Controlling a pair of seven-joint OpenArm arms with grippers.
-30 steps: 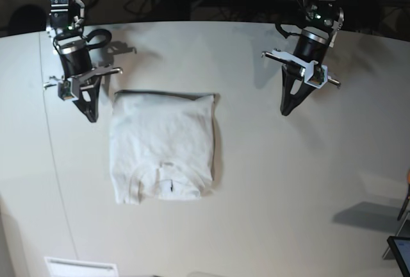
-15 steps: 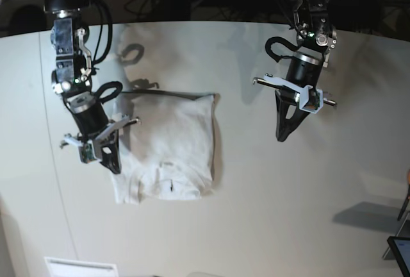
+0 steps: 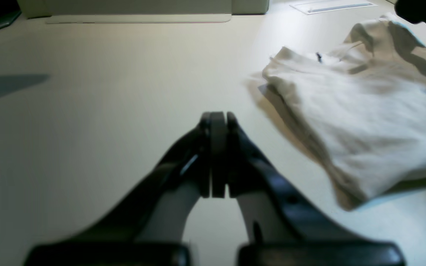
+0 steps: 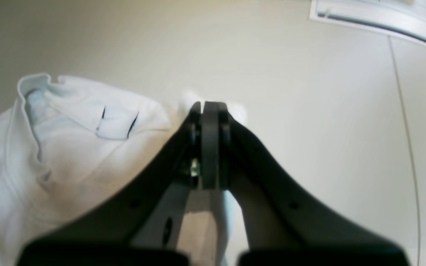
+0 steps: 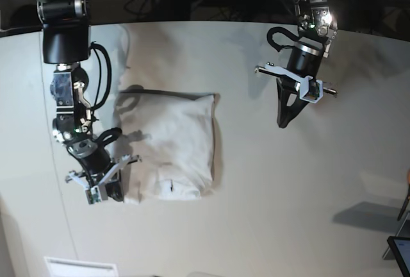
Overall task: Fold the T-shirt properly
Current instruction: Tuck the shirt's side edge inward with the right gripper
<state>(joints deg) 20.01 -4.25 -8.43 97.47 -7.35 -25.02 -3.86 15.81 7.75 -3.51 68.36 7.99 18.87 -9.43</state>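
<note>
Left wrist: your left tool (image 3: pixel 215 155) pinched closed, over bare worktop (image 3: pixel 98 111).
Folded white T-shirt (image 3: pixel 361 122) lies off to its right, apart, collar end farthest.

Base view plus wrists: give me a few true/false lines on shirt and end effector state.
1. The T-shirt lies folded into a compact rectangle on the table. True.
2. The left end effector grips the shirt's edge. False: it is shut on nothing, over bare table, apart from the shirt.
3. The right end effector is at the shirt's collar-end corner. True.
4. The right end effector's jaws are wide open. False: they are shut.
5. A second cloth lies beside the shirt. False: only one cloth is in view.
</note>
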